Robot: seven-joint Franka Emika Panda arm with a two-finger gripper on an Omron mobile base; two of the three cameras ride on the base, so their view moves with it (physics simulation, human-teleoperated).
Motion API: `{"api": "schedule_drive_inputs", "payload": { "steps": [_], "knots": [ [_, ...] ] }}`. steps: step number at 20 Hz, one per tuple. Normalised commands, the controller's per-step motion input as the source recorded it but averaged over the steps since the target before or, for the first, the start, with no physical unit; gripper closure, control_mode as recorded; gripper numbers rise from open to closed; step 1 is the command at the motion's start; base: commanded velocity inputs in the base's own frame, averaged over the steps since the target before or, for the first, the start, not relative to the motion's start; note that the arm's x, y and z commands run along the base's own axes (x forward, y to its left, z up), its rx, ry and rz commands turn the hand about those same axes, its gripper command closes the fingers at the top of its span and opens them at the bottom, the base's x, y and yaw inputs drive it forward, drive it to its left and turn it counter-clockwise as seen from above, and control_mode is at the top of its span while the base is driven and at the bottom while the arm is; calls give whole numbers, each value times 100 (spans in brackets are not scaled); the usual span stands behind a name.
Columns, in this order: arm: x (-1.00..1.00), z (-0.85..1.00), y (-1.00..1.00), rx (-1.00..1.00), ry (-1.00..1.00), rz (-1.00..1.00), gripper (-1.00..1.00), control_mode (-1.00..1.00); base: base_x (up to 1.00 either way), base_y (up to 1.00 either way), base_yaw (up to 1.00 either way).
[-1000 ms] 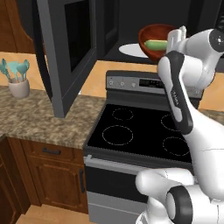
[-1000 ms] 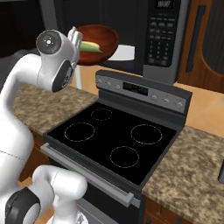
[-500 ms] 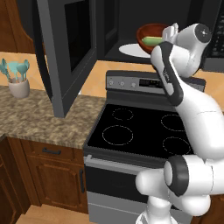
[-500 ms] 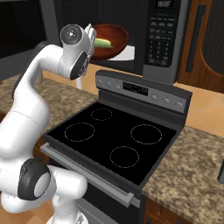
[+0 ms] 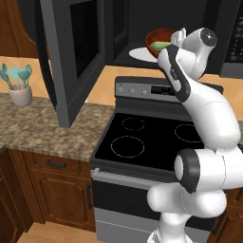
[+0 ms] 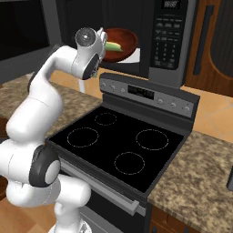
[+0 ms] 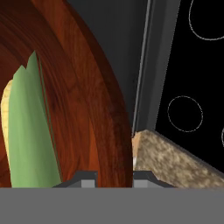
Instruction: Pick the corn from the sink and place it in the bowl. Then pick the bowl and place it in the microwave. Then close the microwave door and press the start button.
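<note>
1. The gripper (image 7: 114, 178) is pinching the rim of the bowl (image 7: 87, 100). In the hand view one dark tip sits inside the rim and the other sits outside it.
2. The bowl is shiny red-brown wood. It is held up at the open front of the microwave (image 6: 175, 41), above the white turntable (image 5: 140, 53).
3. I cannot tell if the bowl touches the turntable or hangs just over it.
4. The corn (image 7: 28, 131) lies inside the bowl. Its green husk faces the hand camera and a strip of yellow shows along one side. From the left base view the corn (image 5: 160, 45) peeks out by the white wrist, and from the right base view the corn (image 6: 113, 46) lies across the bowl (image 6: 120, 41).
5. The white arm reaches up and forward, over the back of the stove (image 6: 123, 150).
6. The stove has a black cooktop with four thin ring marks and a grey control strip (image 5: 142, 88) at the back.
7. The microwave door (image 5: 71, 52) stands wide open, swung out to the left over the speckled stone counter (image 5: 42, 130).
8. The button panel (image 6: 168, 32) is on the right side of the microwave.
9. A white cup with teal kitchen tools (image 5: 19, 88) stands on the counter, well apart from the bowl.
10. Brown wooden cabinets (image 5: 52, 190) sit under the counter.
</note>
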Motion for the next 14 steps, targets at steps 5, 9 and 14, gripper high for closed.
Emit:
{"api": "schedule_drive_inputs", "payload": {
  "steps": [5, 9, 14],
  "knots": [
    [77, 0, -37, 0, 3, 0, 100, -100, 0, 0, 0],
    [71, -6, -50, 2, 5, 3, 100, -100, 0, 0, 0],
    [50, -37, -6, -2, 1, 0, 100, -100, 0, 0, 0]
  ]
}}
